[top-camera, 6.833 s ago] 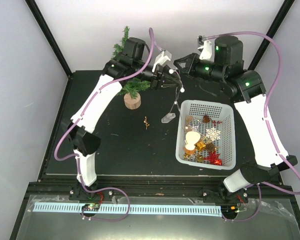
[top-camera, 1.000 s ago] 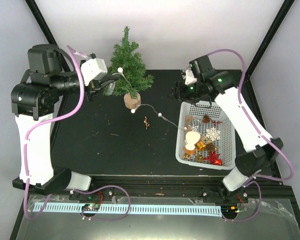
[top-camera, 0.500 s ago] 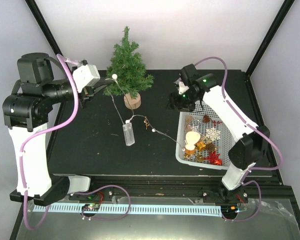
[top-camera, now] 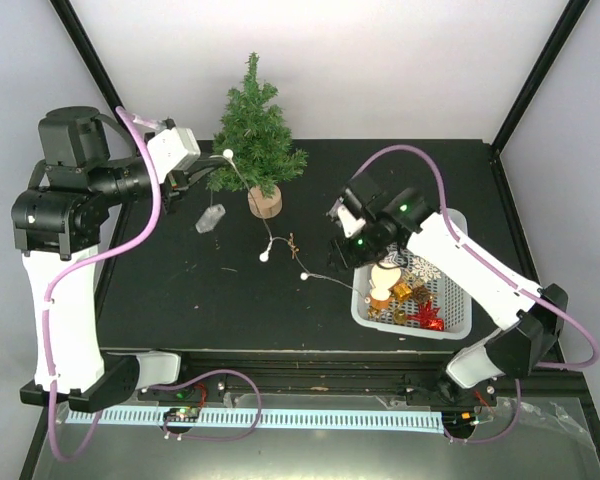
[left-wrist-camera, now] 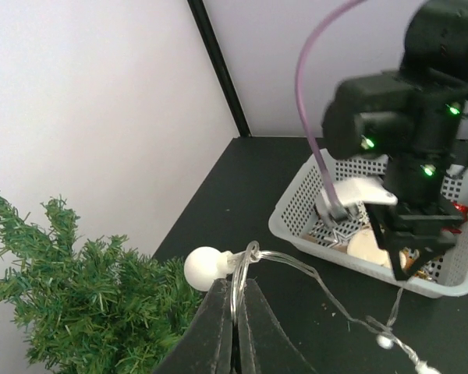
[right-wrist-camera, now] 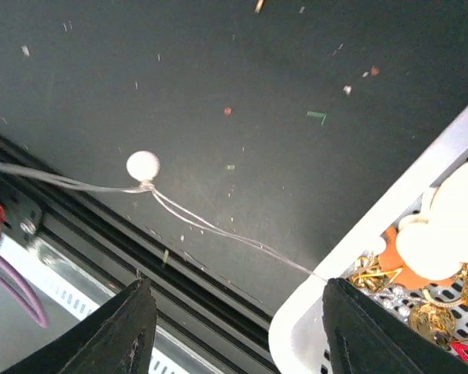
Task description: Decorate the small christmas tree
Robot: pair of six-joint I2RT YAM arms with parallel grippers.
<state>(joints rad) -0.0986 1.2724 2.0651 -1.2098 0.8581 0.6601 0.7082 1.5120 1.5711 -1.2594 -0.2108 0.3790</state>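
White basket [top-camera: 400, 327] of ornaments [top-camera: 412, 293], light string [top-camera: 263, 256], black table [top-camera: 200, 300]

Right gripper [top-camera: 342, 262] moved nearer; battery pack [top-camera: 210, 218] of light string [top-camera: 264, 256] swung left.

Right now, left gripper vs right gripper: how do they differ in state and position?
The left gripper is shut on the light string, just behind a bulb. The right gripper is open with its fingers wide apart, and the string is not pinched between them. The left gripper sits beside the small christmas tree, while the right gripper hovers at the white basket's left edge. Both wrist views show the same string.
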